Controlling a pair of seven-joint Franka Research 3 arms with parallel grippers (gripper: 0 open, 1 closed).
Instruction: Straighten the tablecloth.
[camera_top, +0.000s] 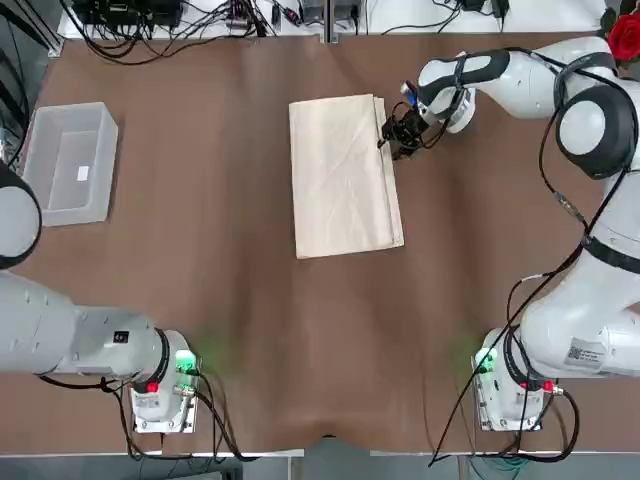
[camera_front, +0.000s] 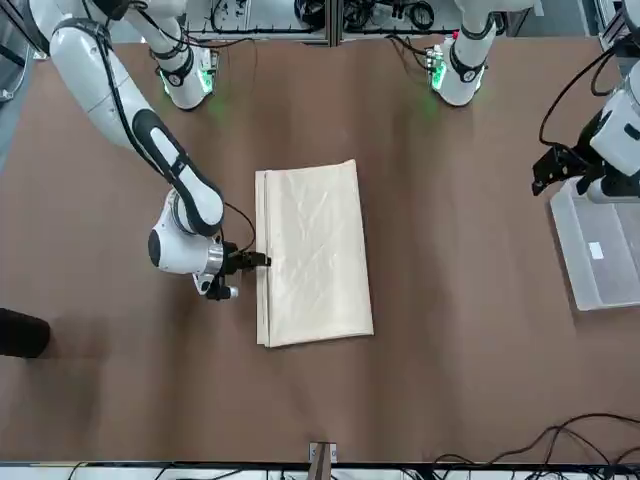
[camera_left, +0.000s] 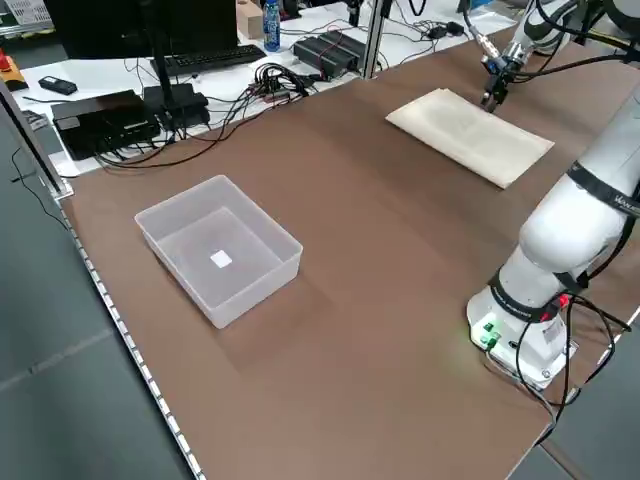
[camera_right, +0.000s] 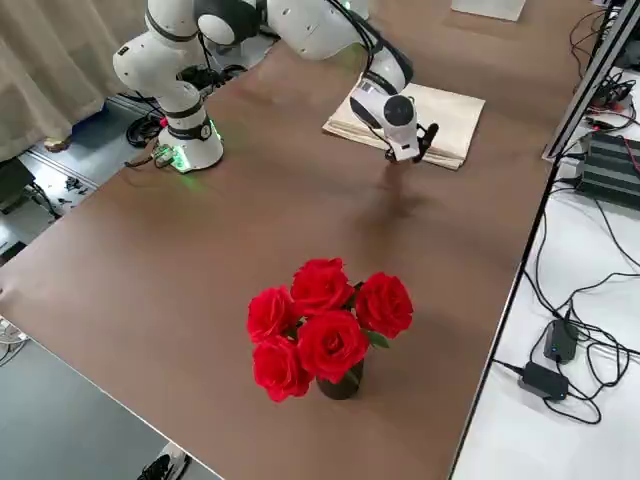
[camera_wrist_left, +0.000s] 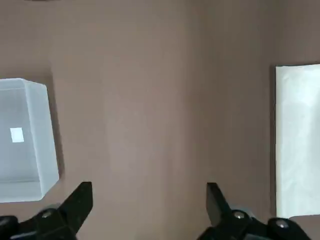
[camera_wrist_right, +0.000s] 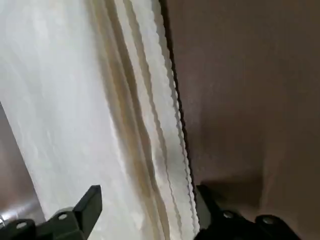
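So the whole setup sits on a big brown cloth-covered surface (camera_top: 250, 330). Along the far edge there's a white bench (camera_left: 200, 75) loaded with tangled black cables (camera_left: 240, 95) and black electronics boxes (camera_left: 335, 52). Grey floor (camera_left: 60, 370) on one side, beige curtain (camera_right: 55, 60) on the other.

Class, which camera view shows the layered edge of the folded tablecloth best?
The right wrist view: the tablecloth fills about half of it, its stacked scalloped edges distinct. Top and front views show its whole outline; side views show it small; the left wrist view shows one strip.
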